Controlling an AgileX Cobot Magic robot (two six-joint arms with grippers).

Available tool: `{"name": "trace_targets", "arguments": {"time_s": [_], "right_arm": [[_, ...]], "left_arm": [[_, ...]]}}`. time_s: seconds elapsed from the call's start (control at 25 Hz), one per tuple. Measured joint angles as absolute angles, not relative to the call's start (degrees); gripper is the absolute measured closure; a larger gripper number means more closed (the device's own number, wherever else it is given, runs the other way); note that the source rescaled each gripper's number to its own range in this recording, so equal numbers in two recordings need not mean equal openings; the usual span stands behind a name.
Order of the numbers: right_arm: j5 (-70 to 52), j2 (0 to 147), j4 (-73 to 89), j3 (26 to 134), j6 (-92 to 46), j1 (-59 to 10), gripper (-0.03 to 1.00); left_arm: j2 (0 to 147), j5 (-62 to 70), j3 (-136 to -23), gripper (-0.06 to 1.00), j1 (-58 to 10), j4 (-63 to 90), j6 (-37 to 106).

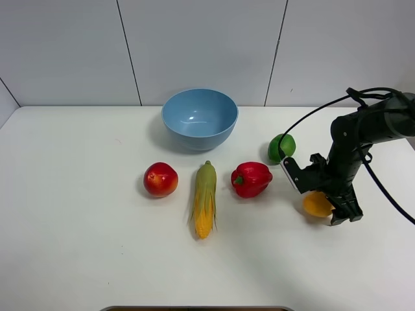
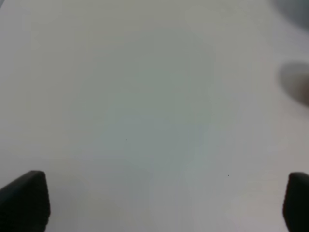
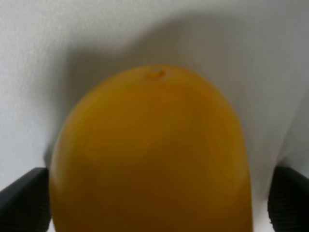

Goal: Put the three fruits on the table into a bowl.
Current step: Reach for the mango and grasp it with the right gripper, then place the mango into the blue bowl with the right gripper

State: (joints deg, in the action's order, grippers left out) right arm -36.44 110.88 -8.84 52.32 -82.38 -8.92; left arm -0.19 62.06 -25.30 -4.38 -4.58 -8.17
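Right gripper (image 3: 154, 207) open, its jaws astride the yellow-orange mango (image 1: 316, 205), well right of the light blue bowl (image 1: 214, 134); left gripper (image 2: 164, 203) open above bare white table (image 2: 145, 96).

The right arm (image 1: 355, 139) bends down near the right edge of the bench (image 1: 78, 227), the right gripper (image 3: 154, 205) held low, jaws spread wide; the left gripper (image 2: 154, 205) hangs above the bench, jaws wide apart.

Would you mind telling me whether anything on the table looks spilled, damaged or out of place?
Nothing stands out. The bowl stands upright and empty; the apple, corn cob, bell pepper and green fruit lie intact and apart on the table, and the mango rests between the fingers of the right gripper.
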Motion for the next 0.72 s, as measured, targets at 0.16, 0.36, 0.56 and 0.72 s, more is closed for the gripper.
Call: {"name": "trace_targets", "arguments": {"time_s": [0.16,0.36,0.56,0.72], "right_arm": [[-36.0,110.9,-8.8,52.3,-82.4,-8.9,0.34],[-37.2,110.9,-8.9,52.3,-81.9,-8.9,0.38],[-37.2,110.9,-10.2,52.3,-78.9,-8.9,0.38],[-37.3,110.9,-10.4,52.3,-76.9,-8.9,0.38]], "left_arm": [[-0.2,62.1,-25.3,-0.02,-4.4,-4.6,-8.2],[-0.2,62.1,-25.3,-0.02,-4.4,-4.6,-8.2],[-0.2,62.1,-25.3,-0.02,-4.4,-4.6,-8.2],[-0.2,62.1,-25.3,-0.02,-4.4,-4.6,-8.2]]}}
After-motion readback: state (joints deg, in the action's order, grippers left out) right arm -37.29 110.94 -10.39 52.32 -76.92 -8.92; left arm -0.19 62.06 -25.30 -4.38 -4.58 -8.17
